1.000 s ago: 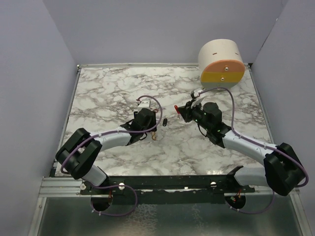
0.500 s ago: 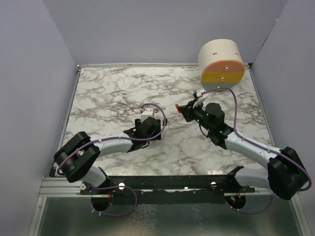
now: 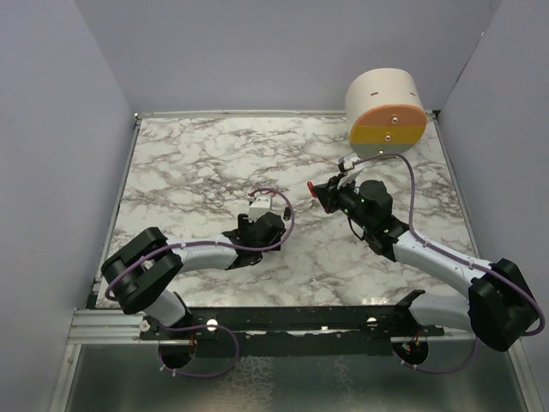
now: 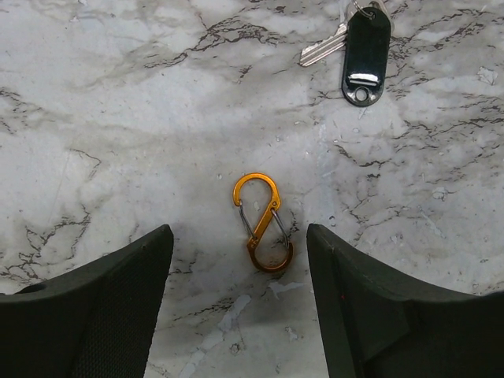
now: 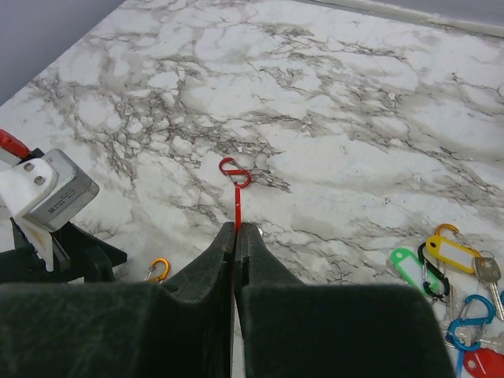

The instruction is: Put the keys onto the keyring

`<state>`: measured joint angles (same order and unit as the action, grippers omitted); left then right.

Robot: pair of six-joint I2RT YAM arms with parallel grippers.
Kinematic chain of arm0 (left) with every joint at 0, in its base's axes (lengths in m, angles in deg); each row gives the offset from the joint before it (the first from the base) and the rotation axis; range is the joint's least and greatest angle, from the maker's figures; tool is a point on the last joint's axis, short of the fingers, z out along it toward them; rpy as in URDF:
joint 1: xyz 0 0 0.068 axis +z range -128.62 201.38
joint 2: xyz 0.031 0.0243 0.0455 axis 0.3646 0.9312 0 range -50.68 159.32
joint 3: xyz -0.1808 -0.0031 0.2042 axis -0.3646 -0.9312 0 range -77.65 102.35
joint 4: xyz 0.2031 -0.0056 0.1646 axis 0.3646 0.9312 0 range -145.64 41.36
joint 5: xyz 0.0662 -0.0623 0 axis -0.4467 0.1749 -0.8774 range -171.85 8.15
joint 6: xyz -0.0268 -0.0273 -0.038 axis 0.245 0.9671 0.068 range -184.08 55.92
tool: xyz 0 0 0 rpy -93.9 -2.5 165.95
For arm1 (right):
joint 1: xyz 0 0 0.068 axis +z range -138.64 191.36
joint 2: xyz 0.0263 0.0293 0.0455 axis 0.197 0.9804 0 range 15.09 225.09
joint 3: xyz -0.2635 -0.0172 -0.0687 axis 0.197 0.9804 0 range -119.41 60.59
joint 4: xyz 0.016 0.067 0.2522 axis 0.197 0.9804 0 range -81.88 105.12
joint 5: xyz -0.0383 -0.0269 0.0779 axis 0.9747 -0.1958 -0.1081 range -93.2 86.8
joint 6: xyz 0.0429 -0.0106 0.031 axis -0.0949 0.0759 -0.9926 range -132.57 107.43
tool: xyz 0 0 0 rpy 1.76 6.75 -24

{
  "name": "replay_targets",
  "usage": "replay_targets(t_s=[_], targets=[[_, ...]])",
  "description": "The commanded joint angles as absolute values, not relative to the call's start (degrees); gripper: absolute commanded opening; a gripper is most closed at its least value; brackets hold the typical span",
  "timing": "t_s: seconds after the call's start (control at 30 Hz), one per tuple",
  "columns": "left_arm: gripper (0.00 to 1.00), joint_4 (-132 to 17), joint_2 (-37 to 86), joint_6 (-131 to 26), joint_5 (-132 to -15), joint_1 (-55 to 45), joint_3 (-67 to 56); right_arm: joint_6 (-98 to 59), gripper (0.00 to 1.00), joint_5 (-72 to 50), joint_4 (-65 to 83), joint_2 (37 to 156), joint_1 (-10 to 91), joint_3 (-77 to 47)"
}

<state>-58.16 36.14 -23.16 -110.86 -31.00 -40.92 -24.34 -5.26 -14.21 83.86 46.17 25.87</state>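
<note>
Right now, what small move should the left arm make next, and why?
Probably lower the left gripper and close it on the orange clip: the jaws stand open on either side of it, and it lies flat on the marble table, untouched.

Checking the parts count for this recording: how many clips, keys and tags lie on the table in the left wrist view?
Orange clip: 1
Silver key: 1
Black tag: 1
Total: 3
</note>
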Motion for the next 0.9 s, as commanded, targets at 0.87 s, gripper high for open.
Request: replay_targets(t_s=[0.87], targets=[[0.3, -56.25, 40.3, -22.73, -115.18, -33.37, -39.51, -24.18, 0.01, -3.15, -13.59, 83.28, 46.41, 26.15]])
